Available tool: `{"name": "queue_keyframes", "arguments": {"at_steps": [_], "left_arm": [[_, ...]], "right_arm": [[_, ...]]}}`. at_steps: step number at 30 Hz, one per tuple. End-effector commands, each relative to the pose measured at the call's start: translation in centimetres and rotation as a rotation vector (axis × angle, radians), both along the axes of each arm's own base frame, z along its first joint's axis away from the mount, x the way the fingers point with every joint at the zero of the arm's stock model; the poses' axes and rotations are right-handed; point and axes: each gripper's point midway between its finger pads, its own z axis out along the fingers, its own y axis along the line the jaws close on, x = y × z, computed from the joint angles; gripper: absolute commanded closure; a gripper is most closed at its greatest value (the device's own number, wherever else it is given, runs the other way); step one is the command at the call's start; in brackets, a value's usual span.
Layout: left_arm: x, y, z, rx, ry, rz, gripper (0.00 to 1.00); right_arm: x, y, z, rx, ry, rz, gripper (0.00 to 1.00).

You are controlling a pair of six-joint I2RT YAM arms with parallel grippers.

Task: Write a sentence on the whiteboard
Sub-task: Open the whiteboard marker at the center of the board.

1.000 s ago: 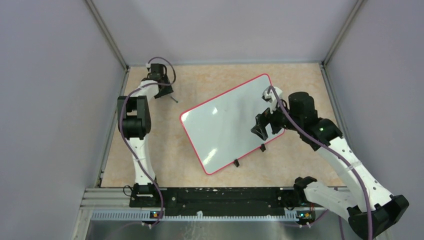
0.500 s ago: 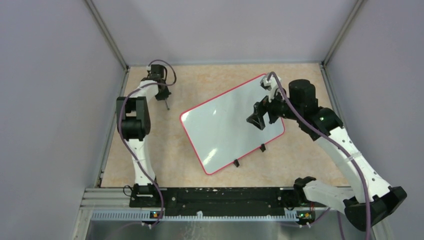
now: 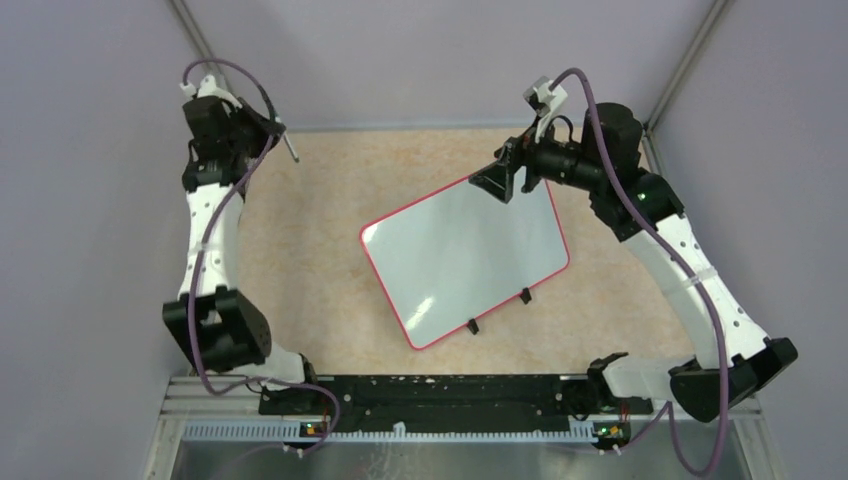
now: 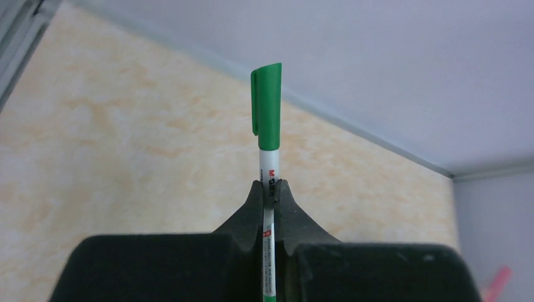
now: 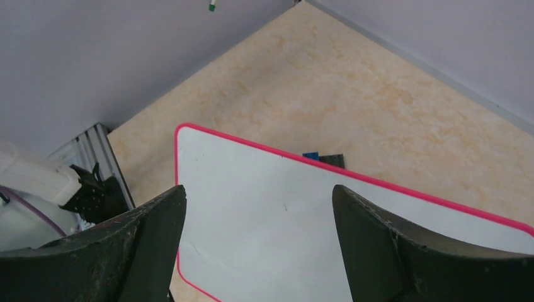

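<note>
The job is only at its start. The left claw (image 4: 269,189) is pressed together on a pen (image 4: 267,126) and pinches it by its white body. The green cap is on, so the pen cannot write yet. The claw holds the pen up in the air, well off to the left of the whiteboard (image 3: 450,260) and past its far side. The right claw (image 3: 497,180) is spread wide with nothing in it. It hangs over the far corner of the whiteboard.

The whiteboard lies flat and a bit turned. It is all white, and no sentence is on it yet. Two small black clips (image 3: 525,296) sit on its near edge.

I think the cap must come off next. The empty right claw could go over to the pen, close on the green cap and pull it straight off. The left claw would need to hold tight so the pen does not slip.

The table (image 3: 400,160) under the whiteboard is pale tan with cloudy marks and looks smooth. A small dark thing (image 5: 324,158) with a bit of blue peeks out just past the whiteboard's far edge. Plain grey-purple walls (image 3: 450,60) stand behind the whiteboard and on both sides.
</note>
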Motion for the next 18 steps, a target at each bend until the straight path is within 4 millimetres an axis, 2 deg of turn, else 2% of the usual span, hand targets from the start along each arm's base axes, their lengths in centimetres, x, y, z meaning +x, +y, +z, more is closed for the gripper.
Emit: {"name": "queue_keyframes", "arguments": {"at_steps": [1,5,8,13,16,18], "left_arm": [[-4.7,-5.7,11.0,-0.102,-0.349,-0.220,1.00],[-9.3,-9.5,16.0,-0.201,-0.527,-0.407,1.00],[-12.1,-11.8,17.2,-0.299,-0.563,-0.532,1.00],[-15.9,-14.4,17.8,-0.394,-0.619,-0.669,1.00],[-17.1,-15.4,17.3,-0.437,-0.610,-0.710,1.00],[-17.9,-15.9,17.2,-0.464,-0.624,-0.734,1.00]], "right_arm": [[0.8,2.0,4.4,0.158,-0.017,0.037,0.18],[1.2,5.4,4.7,0.235,0.023,0.113,0.21],[0.7,8.2,5.2,0.272,0.039,0.174,0.21],[-0.5,12.5,6.0,0.337,0.105,0.295,0.22],[-1.7,14.7,6.7,0.352,0.116,0.355,0.23],[-2.1,16.0,6.5,0.350,0.130,0.379,0.23]]}}
